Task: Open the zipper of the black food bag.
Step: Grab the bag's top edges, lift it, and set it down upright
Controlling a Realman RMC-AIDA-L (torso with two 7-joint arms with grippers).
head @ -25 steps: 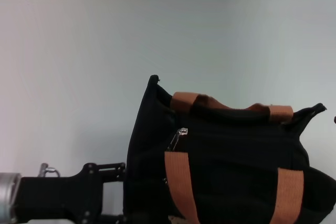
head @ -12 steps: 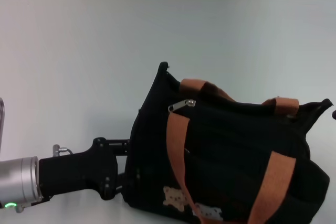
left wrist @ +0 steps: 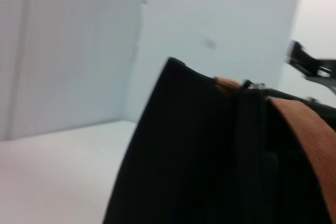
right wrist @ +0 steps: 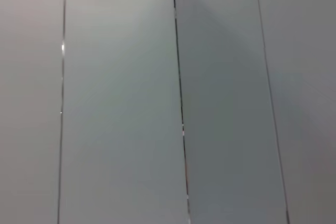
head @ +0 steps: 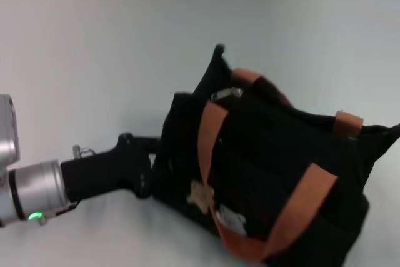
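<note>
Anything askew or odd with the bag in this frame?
Yes. The black food bag sits tilted, its top corner leaning away and its bear patches slanted. The left gripper is against its side. The silver pull tab is at the top end; nothing looks spilled or torn.

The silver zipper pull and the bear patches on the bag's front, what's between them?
In the head view, black fabric and an orange handle strap run between zipper pull and bear patches.

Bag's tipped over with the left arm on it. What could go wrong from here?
1. The black food bag leans tilted; it may topple or slide further.
2. The left tool meets the bag's side, its grip hidden, so it could slip off.
3. The pull tab sits high, away from either tool.
</note>
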